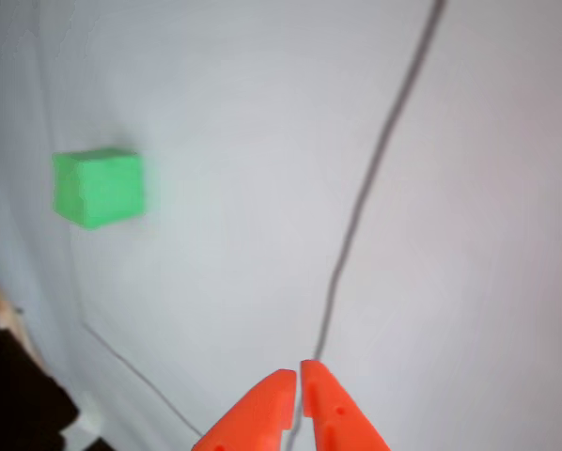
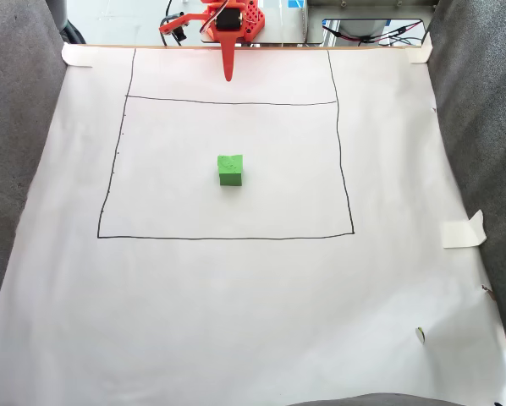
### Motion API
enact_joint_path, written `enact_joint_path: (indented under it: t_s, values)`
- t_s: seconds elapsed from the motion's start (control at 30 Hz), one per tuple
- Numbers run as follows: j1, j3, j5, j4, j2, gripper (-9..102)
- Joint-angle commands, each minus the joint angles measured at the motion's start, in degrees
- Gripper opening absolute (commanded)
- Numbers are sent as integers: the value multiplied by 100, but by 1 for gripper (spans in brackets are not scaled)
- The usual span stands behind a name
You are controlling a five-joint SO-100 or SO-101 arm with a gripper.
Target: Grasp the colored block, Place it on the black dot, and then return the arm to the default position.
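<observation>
The colored block [image 2: 230, 170] is a bright green cube standing alone in the middle of a rectangle drawn in black on the white sheet. In the other view the block [image 1: 99, 187] lies far up and to the left of my fingers. My gripper [image 2: 228, 76] hangs at the sheet's top edge, well away from the block, its orange tip pointing down. Seen from the other view, the gripper [image 1: 298, 372] enters at the bottom with its two orange fingers shut and nothing between them. The black dot is hidden or out of view.
The drawn rectangle [image 2: 338, 161] has tiny dots along its left line [image 2: 115, 155]. A small dark speck [image 2: 420, 333] lies at the sheet's lower right, a taped tab [image 2: 463, 230] at the right edge. Grey fabric [image 2: 20, 127] flanks the sheet.
</observation>
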Motion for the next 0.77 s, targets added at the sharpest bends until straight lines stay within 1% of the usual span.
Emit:
enact_joint_path:
  t_s: [0.0, 0.1, 0.2, 0.73]
  values:
    - [0, -281, -114, 466, 35, 0]
    - [79, -193, -246, 642, 35, 0]
    - [123, -44, -439, 615, 35, 0]
    - [193, -70, -519, 703, 35, 0]
